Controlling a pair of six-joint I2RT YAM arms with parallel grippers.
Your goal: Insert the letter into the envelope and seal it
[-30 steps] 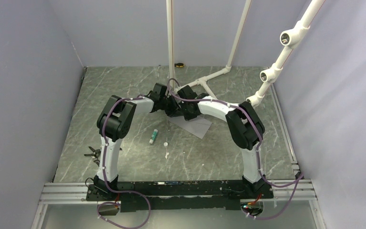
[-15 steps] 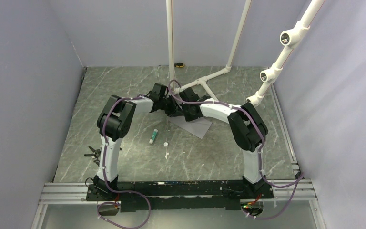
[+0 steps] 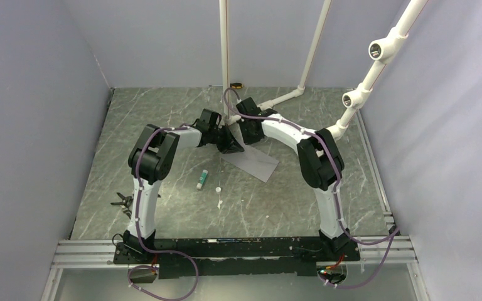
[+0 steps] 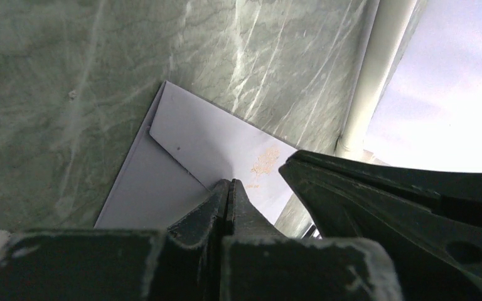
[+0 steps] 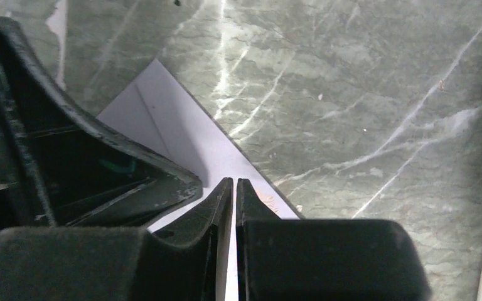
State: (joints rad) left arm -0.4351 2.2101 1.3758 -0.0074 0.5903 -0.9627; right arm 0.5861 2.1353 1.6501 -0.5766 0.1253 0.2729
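Top external view showed that the right arm had drawn back from the envelope (image 3: 257,164) toward the far side of the table, while half a second before it stood close over the paper beside the left arm. The right gripper (image 5: 234,188) was nearly closed, with only a thin slit between its jaws and nothing in it, and it hung above the envelope's far edge. The left gripper (image 4: 228,188) had not moved. Its jaws were pressed fully together, and the tips rested at the point of the triangular flap, which lay folded down on the grey body. The letter was not visible in any view, so I judged it was already inside. The task seemed to be at the sealing step, with the left arm alone pressing the flap.
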